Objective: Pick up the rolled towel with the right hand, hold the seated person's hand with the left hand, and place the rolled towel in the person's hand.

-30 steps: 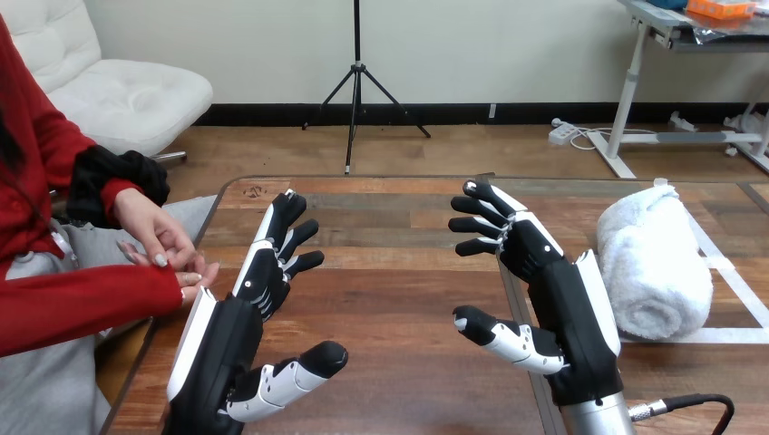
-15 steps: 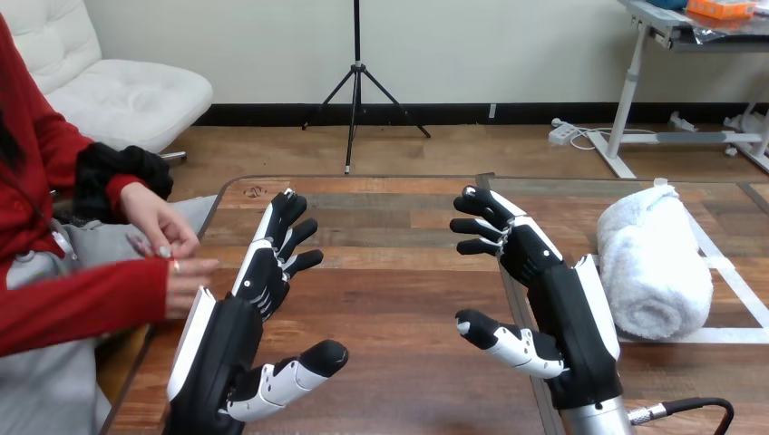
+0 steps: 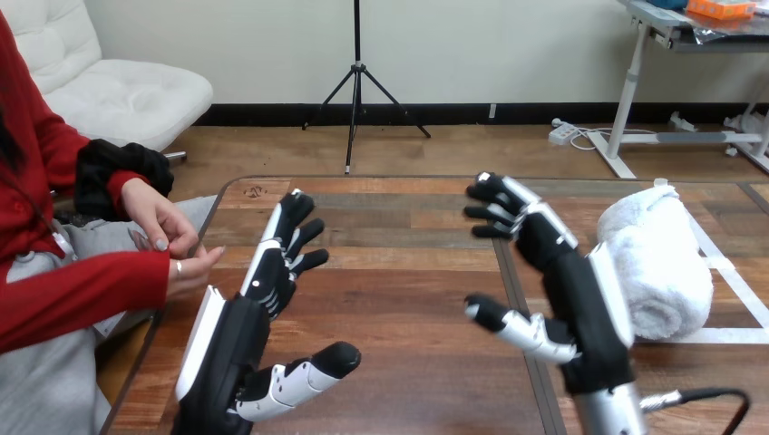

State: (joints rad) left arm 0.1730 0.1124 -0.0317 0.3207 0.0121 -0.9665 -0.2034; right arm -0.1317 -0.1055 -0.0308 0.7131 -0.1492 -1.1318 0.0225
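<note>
A white rolled towel (image 3: 655, 261) lies on the table's right side, inside a taped white outline. My right hand (image 3: 571, 290) hovers just left of the towel, its side close against the roll, fingers slightly curled, holding nothing. Over the table's left part my left hand (image 3: 245, 317) is raised with its fingers straight and thumb out. At the table's left edge, both of the person's hands (image 3: 172, 249) sit together, one touching the other, a short way left of my left hand's fingers and apart from them.
The wooden table (image 3: 399, 272) has a dark seam running front to back under my right hand. White tape (image 3: 734, 281) marks a rectangle around the towel. A black cable (image 3: 716, 399) trails from my right wrist.
My right hand has shifted right, closer to the towel. My left hand edged slightly right. The person's hands moved a little against each other at the table's left edge.
</note>
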